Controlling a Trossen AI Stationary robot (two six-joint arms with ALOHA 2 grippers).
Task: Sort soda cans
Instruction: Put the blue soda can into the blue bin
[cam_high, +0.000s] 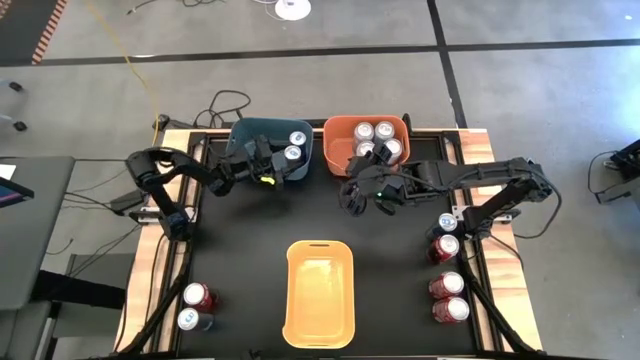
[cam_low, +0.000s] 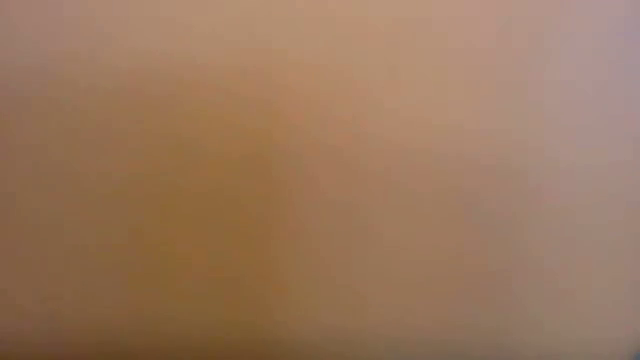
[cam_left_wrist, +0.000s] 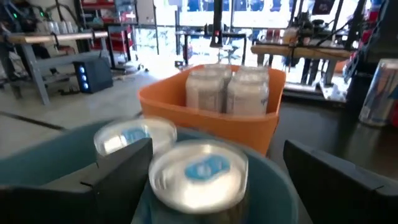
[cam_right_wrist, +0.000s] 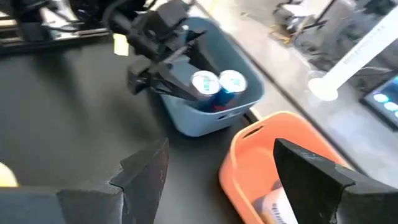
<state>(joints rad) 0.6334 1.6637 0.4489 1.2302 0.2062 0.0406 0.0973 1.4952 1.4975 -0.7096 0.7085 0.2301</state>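
Observation:
Two blue soda cans (cam_high: 296, 145) stand upright in the blue bin (cam_high: 250, 140) at the table's far side. My left gripper (cam_high: 280, 160) reaches level over the bin's rim and is open, one finger (cam_left_wrist: 124, 171) on either side of the nearer can (cam_left_wrist: 199, 171). I see no touch between them. Several silver cans (cam_high: 375, 140) stand in the orange bin (cam_high: 338, 140) beside it. My right gripper (cam_high: 365, 195) hangs open and empty above the table, just in front of the orange bin.
A yellow bin (cam_high: 320, 335) sits at the near middle. One blue can (cam_high: 447, 222) and three red cans (cam_high: 446, 284) stand along the right edge. A red can (cam_high: 200, 296) and a blue can (cam_high: 192, 320) stand at the near left corner.

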